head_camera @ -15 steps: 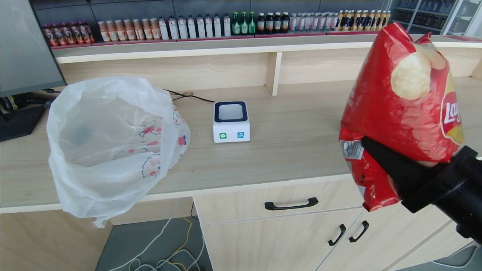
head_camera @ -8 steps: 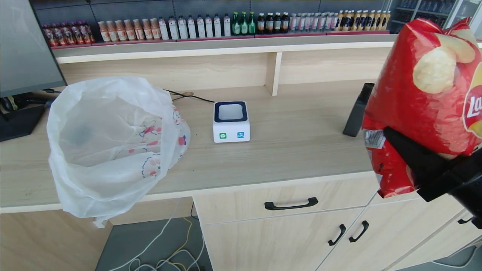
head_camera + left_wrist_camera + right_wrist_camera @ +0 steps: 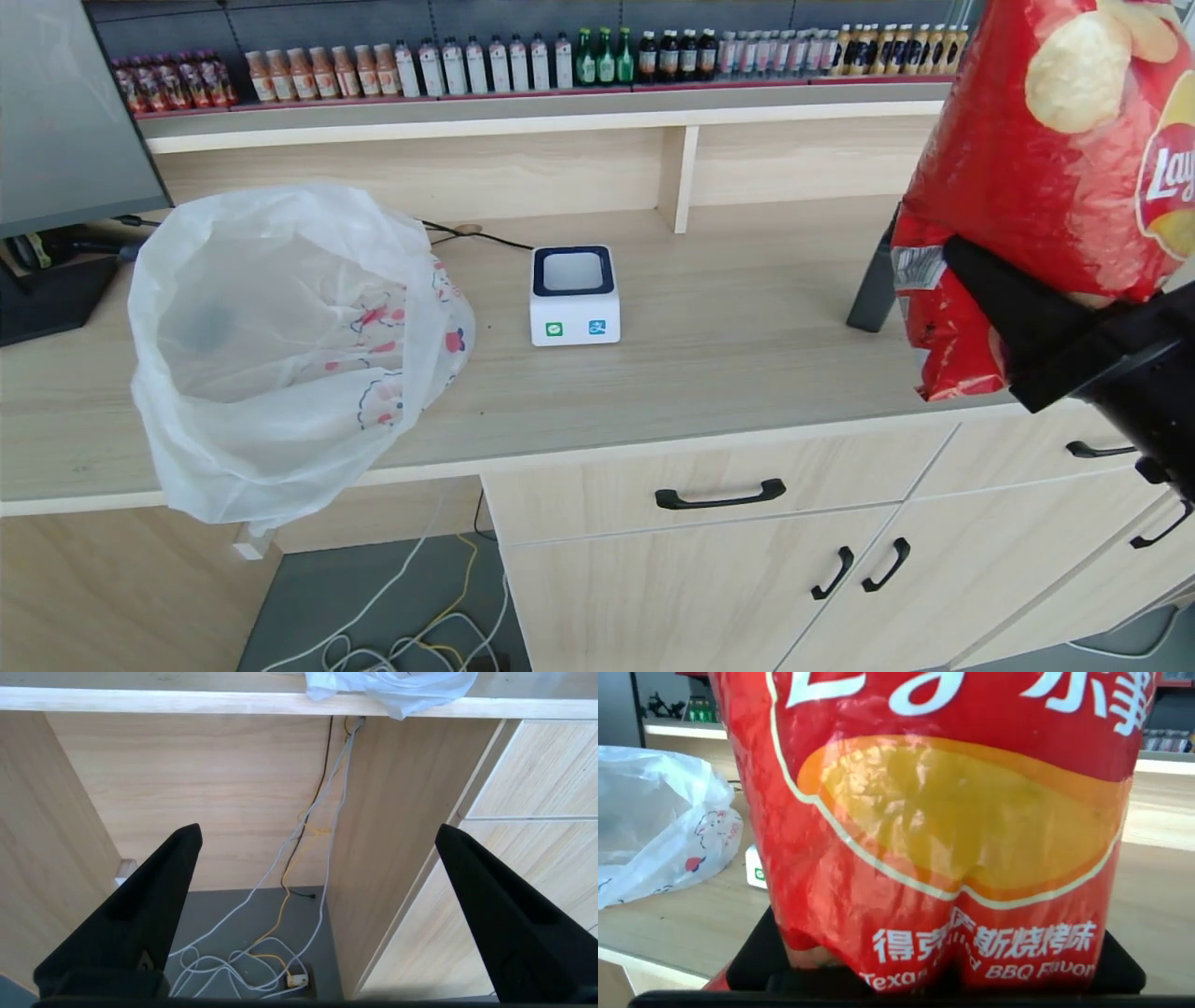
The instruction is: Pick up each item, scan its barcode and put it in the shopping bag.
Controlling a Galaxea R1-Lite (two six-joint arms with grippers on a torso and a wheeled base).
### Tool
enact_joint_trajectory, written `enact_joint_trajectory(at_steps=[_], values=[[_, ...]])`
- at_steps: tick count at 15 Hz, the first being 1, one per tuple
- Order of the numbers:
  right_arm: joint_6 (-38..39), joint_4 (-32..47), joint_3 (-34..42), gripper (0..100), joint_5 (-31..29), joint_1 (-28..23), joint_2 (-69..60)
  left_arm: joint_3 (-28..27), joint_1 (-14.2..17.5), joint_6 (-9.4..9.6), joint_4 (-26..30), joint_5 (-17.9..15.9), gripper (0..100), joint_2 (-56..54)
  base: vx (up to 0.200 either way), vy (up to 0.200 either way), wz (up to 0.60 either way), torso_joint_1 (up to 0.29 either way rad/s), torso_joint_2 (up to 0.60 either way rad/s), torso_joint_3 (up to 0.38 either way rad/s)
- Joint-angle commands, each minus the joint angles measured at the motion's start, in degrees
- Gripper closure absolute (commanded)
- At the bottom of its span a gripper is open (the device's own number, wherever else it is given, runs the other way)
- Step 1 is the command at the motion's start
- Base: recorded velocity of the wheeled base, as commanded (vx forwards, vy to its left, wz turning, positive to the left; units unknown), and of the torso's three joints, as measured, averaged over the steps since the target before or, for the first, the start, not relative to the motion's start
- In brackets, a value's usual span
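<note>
A red bag of chips (image 3: 1036, 159) hangs in the air at the right, above the counter's front edge, with my right gripper (image 3: 1013, 308) shut on its lower part. The right wrist view has the chips bag (image 3: 952, 831) pressed between the black fingers (image 3: 775, 952). The white barcode scanner (image 3: 574, 295) sits mid-counter, well left of the chips. The translucent shopping bag (image 3: 280, 345) stands open at the counter's left front edge. My left gripper (image 3: 318, 833) is open below the counter, holding nothing.
A black upright object (image 3: 873, 285) stands on the counter (image 3: 728, 364) just behind the chips. A monitor (image 3: 65, 103) is at the far left. Bottles line the back shelf (image 3: 560, 61). Cables (image 3: 271, 943) lie on the floor under the counter.
The right gripper has carried the chips bag up and to the right, uncovering the black object behind it. The head camera has shifted slightly.
</note>
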Motion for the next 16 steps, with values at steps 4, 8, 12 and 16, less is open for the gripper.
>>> enact_joint_trajectory(at_steps=[4, 8, 12, 16], values=[[0.47, -0.17, -4.16, 100, 0.12, -0.01, 2.51, 0.00, -0.04, 0.02, 0.01, 0.01, 0, 0.00, 0.000, 0.000, 0.00, 0.000, 0.00, 0.000], [0.47, -0.34, -9.52, 100, 0.03, -0.10, 5.58, 0.00, -0.04, -0.68, 0.01, 0.01, 0, 0.00, 0.000, 0.200, 0.00, 0.002, 0.00, 0.005], [0.47, -0.87, -10.14, 100, 0.03, -0.01, 6.38, 0.00, 0.05, -0.77, 0.01, 0.01, 0, 0.00, 0.000, 0.200, 0.00, 0.002, 0.00, 0.000], [0.38, -1.93, -10.40, 100, -0.32, -0.10, 8.13, 0.00, 0.05, -0.95, 0.01, 0.01, 0, 0.00, 0.000, 0.200, 0.00, 0.000, 0.00, -0.001]])
